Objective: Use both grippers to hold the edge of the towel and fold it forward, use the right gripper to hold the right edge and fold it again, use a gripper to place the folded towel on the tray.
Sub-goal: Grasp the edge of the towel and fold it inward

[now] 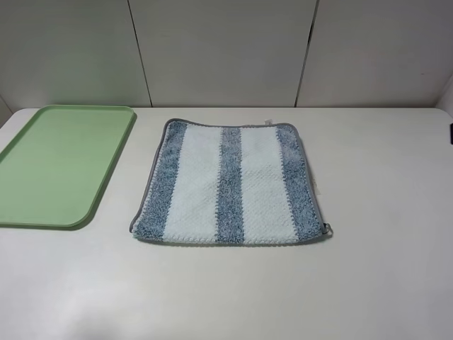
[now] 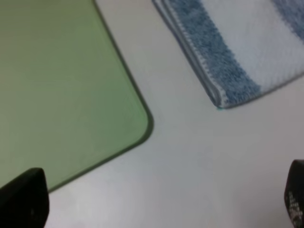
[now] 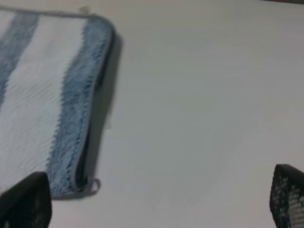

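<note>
Blue-and-white striped towel (image 1: pixel 230 185) lies flat near the green tray (image 1: pixel 64 163).
Jaws spread wide, holding nothing: left gripper (image 2: pixel 159 199), right gripper (image 3: pixel 156 202).

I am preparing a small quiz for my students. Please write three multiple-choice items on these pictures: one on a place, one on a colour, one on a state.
1. In the high view, where does the tray lie, seen from the towel?
A) to its left
B) to its right
C) under it

2. What colours are the towel's stripes?
A) red and yellow
B) blue and white
C) green and black

3. How is the left gripper?
A) shut on the towel
B) open, holding nothing
C) shut on the tray

Answers:
1 A: the tray sits at the left, apart from the towel.
2 B: blue bands alternate with white ones.
3 B: its jaws stand wide apart with nothing held between them.
</note>
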You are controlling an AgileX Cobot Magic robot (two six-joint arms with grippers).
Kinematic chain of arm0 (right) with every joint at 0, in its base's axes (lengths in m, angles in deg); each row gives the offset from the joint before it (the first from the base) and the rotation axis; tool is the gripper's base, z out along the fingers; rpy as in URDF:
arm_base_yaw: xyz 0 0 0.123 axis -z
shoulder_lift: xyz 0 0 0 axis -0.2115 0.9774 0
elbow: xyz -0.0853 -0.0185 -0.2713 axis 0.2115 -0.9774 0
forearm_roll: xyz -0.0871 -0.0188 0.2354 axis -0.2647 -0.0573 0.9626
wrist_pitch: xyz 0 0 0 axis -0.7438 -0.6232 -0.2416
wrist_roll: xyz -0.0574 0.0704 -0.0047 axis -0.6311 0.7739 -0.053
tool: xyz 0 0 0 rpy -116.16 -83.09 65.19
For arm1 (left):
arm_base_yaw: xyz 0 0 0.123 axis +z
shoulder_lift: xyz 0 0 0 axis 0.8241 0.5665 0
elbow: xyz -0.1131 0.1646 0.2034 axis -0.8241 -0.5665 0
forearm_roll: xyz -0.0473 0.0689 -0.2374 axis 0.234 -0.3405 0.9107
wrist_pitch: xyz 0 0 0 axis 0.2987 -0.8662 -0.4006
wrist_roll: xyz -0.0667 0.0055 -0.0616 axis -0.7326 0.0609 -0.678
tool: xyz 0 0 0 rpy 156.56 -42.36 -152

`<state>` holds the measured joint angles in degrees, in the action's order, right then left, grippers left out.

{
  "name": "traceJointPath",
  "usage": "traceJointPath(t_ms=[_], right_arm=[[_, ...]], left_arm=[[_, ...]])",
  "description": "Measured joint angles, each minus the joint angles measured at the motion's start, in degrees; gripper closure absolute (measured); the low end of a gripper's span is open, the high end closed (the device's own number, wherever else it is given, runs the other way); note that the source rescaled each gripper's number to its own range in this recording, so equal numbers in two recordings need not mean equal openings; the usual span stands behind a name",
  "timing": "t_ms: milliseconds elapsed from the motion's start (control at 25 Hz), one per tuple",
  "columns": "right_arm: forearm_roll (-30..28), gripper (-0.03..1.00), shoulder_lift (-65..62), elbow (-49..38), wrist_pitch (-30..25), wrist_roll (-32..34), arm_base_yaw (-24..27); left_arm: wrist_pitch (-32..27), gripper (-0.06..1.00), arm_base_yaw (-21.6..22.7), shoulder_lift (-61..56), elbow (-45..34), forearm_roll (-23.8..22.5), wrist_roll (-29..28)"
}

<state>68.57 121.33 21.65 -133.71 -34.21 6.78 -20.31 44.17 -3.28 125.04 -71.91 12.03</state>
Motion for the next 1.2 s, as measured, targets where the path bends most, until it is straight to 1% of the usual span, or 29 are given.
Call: traceJointPath(t_ms=[280,440,520,760,920,1080,1200], right_arm=[[-0.6,-0.03,15.9,6.4,1.1,-5.1,-8.8],[-1.6,-0.03,22.4,9.0,1.3,-8.0,-13.9],[-2.0,-0.03,25.1,9.6,1.4,-9.3,-16.7],[-2.3,-0.03,30.7,9.7,1.4,-14.4,-24.0],[-2.4,-0.03,33.5,9.8,1.5,-18.2,-26.7],[-3.0,-0.03,36.5,9.8,1.7,-22.1,-27.5],[-4.6,-0.03,39.4,9.8,2.2,-24.1,-27.6]], left_arm=[[0.8,-0.06,-6.0,12.5,3.6,0.0,7.4],[1.2,-0.06,-10.6,18.7,5.1,-0.1,11.9],[1.3,-0.06,-12.8,21.4,5.1,-0.1,13.8],[1.4,-0.06,-17.4,28.5,5.2,-0.1,18.5],[1.7,-0.05,-19.8,32.2,5.2,-0.2,21.1],[2.9,-0.04,-20.2,36.3,5.2,-0.2,23.5],[3.6,-0.04,-20.2,40.2,5.2,-0.2,25.0]])
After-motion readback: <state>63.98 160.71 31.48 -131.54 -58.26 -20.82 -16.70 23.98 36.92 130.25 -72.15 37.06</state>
